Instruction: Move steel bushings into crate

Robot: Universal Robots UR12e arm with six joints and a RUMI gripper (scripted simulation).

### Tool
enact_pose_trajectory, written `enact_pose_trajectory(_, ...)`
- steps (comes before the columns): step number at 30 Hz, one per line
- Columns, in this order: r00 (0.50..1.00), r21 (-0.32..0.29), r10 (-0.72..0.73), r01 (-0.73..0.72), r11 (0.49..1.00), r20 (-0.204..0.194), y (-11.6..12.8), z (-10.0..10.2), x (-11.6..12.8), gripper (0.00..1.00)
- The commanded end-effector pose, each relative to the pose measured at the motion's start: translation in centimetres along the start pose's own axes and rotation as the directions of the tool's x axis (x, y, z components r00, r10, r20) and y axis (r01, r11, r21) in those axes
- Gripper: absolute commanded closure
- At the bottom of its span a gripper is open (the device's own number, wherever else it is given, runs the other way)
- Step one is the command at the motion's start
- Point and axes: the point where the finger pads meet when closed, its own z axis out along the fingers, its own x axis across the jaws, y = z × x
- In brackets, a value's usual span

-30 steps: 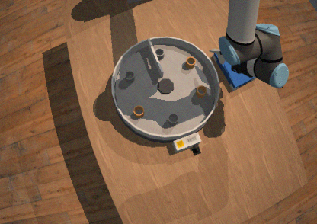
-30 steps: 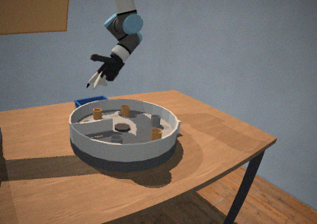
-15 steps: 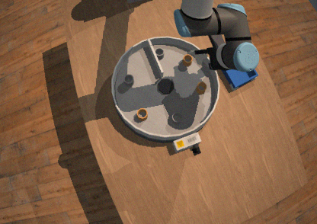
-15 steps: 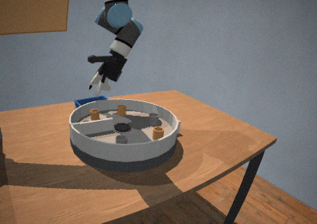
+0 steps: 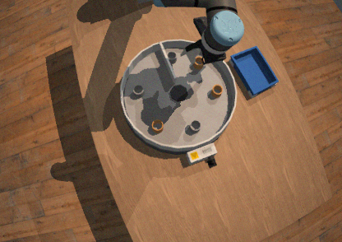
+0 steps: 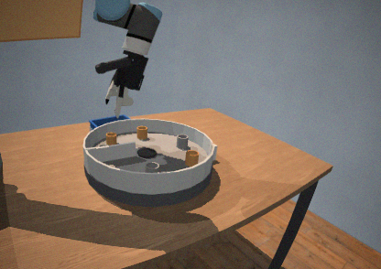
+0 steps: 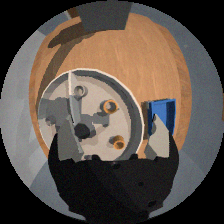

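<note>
The round grey turntable (image 5: 178, 94) holds three grey steel bushings (image 5: 172, 56) (image 5: 138, 90) (image 5: 195, 126) and three orange ones (image 5: 199, 61) (image 5: 216, 90) (image 5: 157, 126). The blue crate (image 5: 253, 69) stands to its right, and I see nothing in it. My gripper (image 6: 114, 102) is open and empty. It hangs well above the turntable's rim on the crate side, near one orange bushing. In the top view the wrist hides the fingers. The wrist view shows both fingers spread wide over the turntable (image 7: 87, 115), with the crate (image 7: 162, 114) to the right.
A raised divider wall (image 5: 164, 63) runs from the turntable's hub (image 5: 179, 92) to its rim. A small white control box (image 5: 201, 153) sits at the turntable's front edge. The crate is close to the table's right edge.
</note>
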Motion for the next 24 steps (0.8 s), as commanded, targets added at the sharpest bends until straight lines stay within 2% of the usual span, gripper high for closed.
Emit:
enact_pose_trajectory(1, 1.0, -0.098, -0.021, 0.02, 0.995, -0.008, -1.4, -1.3, -2.6, 0.0)
enact_pose_trajectory(6, 0.999, -0.184, -0.037, 0.038, 0.982, 0.005, -3.2, -3.1, -5.0, 0.0)
enact_pose_trajectory(11, 0.999, -0.24, -0.047, 0.051, 0.97, 0.021, -4.5, -4.5, -6.6, 0.0)
enact_pose_trajectory(24, 0.998, -0.279, -0.052, 0.061, 0.958, 0.037, -5.6, -5.6, -7.6, 0.0)
